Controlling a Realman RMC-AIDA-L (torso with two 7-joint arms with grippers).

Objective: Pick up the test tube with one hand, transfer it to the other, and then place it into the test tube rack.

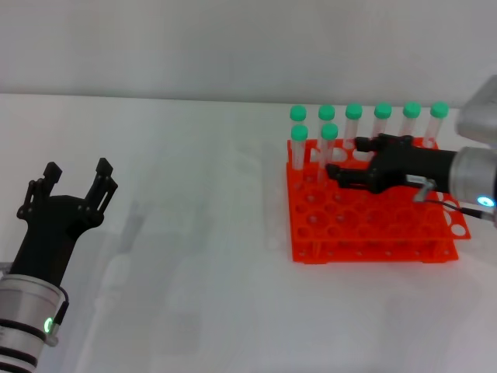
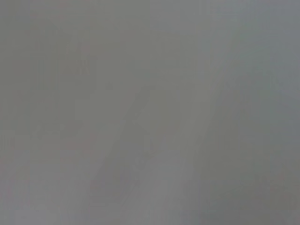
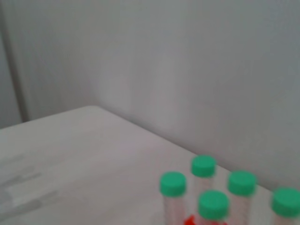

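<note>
Orange-red plastic rack, round holes; right claw above; left claw spread.

I find no text, number or brand I can read anywhere; the right gripper carries a small pale patch (possibly a label), but its print is illegible.

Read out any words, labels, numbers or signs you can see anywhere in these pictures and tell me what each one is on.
None can be read.
Test tube rack: plain orange-red, no marking visible.
Green-capped tubes: no print visible on caps or bodies.
Right gripper, over the rack: no legible label.
Left gripper, off to the left above the table: no legible label; only a green light at its wrist.
Left wrist view: a blank grey surface only.
</note>
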